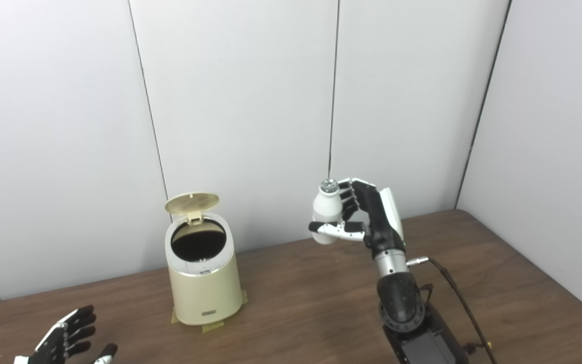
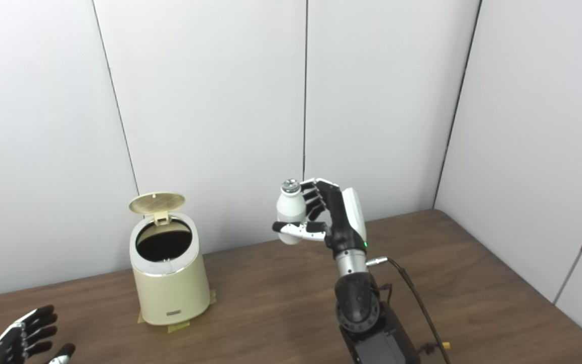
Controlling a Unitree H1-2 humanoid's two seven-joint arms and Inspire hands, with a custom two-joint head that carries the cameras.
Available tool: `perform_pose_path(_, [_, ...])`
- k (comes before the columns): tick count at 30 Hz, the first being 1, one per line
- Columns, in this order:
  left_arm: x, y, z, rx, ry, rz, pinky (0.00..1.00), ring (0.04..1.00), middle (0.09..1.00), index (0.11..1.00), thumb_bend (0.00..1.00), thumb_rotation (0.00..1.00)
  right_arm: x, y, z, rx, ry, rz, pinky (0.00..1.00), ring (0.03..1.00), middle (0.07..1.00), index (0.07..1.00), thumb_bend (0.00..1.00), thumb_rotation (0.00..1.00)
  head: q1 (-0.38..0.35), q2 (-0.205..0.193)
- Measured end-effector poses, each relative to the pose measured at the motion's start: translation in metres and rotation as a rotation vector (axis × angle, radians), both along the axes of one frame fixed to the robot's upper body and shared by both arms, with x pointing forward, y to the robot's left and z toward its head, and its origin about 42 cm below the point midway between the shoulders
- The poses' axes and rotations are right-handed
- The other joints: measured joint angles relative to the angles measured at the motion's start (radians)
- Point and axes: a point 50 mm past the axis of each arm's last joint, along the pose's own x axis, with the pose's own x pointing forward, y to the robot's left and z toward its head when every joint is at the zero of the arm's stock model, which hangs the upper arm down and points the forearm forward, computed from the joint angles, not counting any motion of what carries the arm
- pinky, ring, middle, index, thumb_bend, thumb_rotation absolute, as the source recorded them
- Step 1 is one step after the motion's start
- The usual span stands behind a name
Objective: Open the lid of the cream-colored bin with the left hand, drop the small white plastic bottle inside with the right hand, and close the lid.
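The cream-colored bin (image 1: 202, 275) is standing on the wooden table (image 1: 311, 298), close to the white wall panels (image 1: 240, 101) behind it. Its lid (image 1: 192, 202) is standing raised on the hinge at the bin's back rim, tilted back toward the wall, and the round opening below it is showing dark inside. Bits of yellowish tape (image 1: 212, 327) are sticking out from under the bin's base.

To the right of the bin and well apart from it, the right hand (image 1: 367, 215) is holding the small white plastic bottle (image 1: 326, 212) up in the air, higher than the bin's rim. The fingers (image 1: 347, 198) are wrapping around the bottle's far side while the thumb is crossing its lower front, so the hand is clamped on it. The bottle is sitting upright in that grasp, its silvery cap on top. A black cable (image 1: 460, 298) is running from the wrist down along the right forearm.

To the left of the bin and nearer the camera, the left hand (image 1: 66, 341) is hovering low at the table's near edge, its fingers spread apart and gripping nothing, clear of the bin.
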Motion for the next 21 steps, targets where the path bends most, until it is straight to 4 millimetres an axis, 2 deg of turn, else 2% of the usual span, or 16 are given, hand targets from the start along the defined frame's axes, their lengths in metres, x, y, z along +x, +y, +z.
perform_pose_path(7, [0.000, -0.012, -0.013, -0.023, 0.029, -0.012, 0.71, 0.770, 0.807, 0.815, 0.60, 0.00, 0.017, 0.044, 0.029, -0.043, -0.035, 0.146, 0.27, 0.339, 0.429, 0.521, 0.52, 0.00, 0.075, -0.011])
perform_pose_path(10, [0.000, -0.015, -0.013, -0.029, 0.005, -0.019, 0.70, 0.769, 0.804, 0.813, 0.63, 0.04, 0.021, 0.057, 0.031, -0.045, -0.044, 0.188, 0.28, 0.336, 0.432, 0.523, 0.52, 0.00, 0.133, -0.012])
perform_pose_path(13, [0.001, -0.015, -0.016, -0.032, 0.002, -0.018, 0.69, 0.774, 0.809, 0.820, 0.63, 0.08, 0.024, 0.068, 0.030, -0.070, -0.030, 0.225, 0.29, 0.339, 0.434, 0.523, 0.52, 0.00, 0.161, -0.014])
perform_pose_path(18, [0.003, -0.019, -0.016, -0.040, -0.010, -0.021, 0.70, 0.778, 0.810, 0.820, 0.63, 0.07, 0.031, 0.081, 0.030, -0.102, -0.017, 0.250, 0.28, 0.332, 0.428, 0.524, 0.52, 0.00, 0.207, -0.014])
perform_pose_path(21, [0.005, -0.022, -0.017, -0.043, -0.013, -0.011, 0.70, 0.778, 0.812, 0.819, 0.66, 0.15, 0.033, 0.089, 0.032, -0.118, -0.026, 0.275, 0.28, 0.341, 0.429, 0.525, 0.52, 0.00, 0.230, -0.014])
